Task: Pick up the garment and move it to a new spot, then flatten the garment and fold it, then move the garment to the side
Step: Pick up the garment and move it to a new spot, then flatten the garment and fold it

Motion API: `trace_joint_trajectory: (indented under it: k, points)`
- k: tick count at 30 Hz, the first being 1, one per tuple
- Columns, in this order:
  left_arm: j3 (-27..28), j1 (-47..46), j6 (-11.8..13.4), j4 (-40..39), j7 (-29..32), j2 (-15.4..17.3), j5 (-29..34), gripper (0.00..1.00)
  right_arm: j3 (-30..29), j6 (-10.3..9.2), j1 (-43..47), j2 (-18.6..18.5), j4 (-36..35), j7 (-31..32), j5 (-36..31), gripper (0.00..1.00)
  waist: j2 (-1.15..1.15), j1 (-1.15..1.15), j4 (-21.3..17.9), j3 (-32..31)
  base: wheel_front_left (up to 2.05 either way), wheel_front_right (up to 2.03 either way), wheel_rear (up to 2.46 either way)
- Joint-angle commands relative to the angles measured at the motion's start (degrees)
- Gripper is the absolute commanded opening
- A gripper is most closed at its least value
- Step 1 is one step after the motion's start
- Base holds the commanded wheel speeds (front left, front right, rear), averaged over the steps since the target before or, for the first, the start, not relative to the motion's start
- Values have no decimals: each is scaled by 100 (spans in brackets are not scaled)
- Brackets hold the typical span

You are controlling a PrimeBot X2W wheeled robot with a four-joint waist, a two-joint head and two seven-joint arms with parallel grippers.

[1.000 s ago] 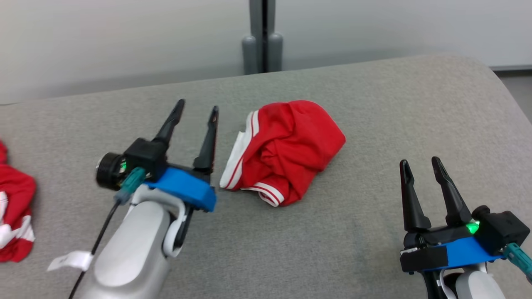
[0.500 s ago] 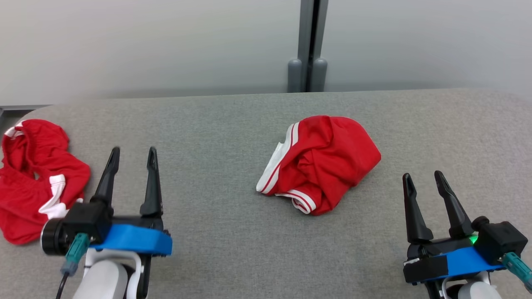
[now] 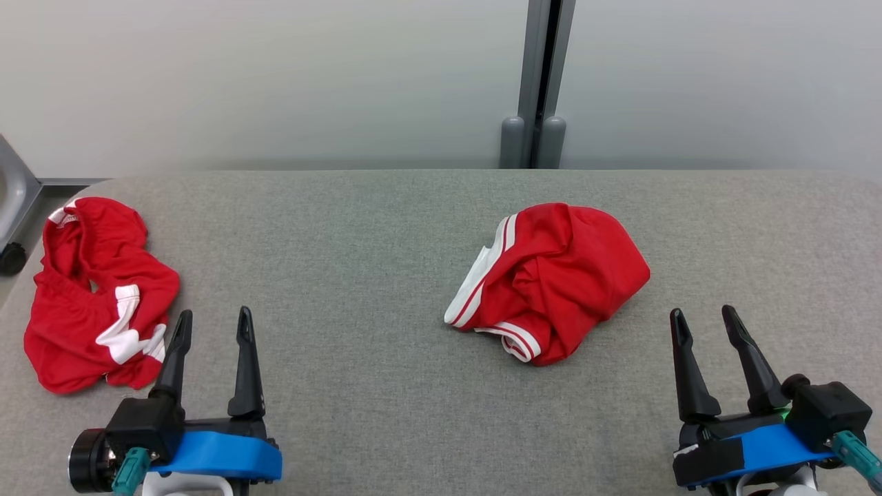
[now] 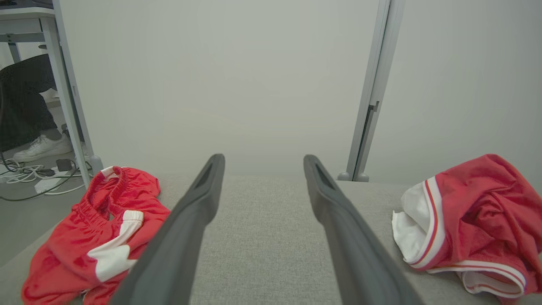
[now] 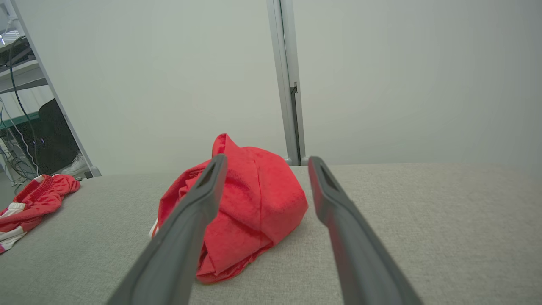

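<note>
Head view, nearest first: the left gripper (image 3: 213, 313) and the right gripper (image 3: 703, 311) sit low at the near edge of the grey desk (image 3: 358, 275). Each has its two fingers spread apart with nothing between them, so no cloth is in hand. A little farther in, ahead of the right gripper and towards the middle, the garment (image 3: 558, 282) lies as a rumpled red bundle. White striped trim shows along its left and near edges, and it touches neither gripper. At the desk's left end, just beyond the left gripper, a second garment (image 3: 89, 296) lies crumpled, red with white patches. The bundle is neither spread flat nor squarely folded, and it rests near the middle rather than off to one side. So, by my reading, lifting it to a new spot, smoothing, folding and setting it aside are all left to do. Whether the heap at the left counts as a finished piece I cannot tell; it looks bunched rather than folded. Farthest back stand the pale wall (image 3: 275, 83) and a grey post (image 3: 544, 76).
</note>
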Motion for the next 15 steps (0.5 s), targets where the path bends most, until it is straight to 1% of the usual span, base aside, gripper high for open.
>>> trace_joint_trajectory:
  k: [1,15]
  points:
    - [31,49,8,-12,-15,5,47,100,-9,3,65,-27,23,8,-48,100,0,1,9,2,0,0,0]
    - [100,136,-14,175,-15,-75,188,100,-52,3,113,-27,122,101,-77,100,0,1,-14,-29,0,0,0]
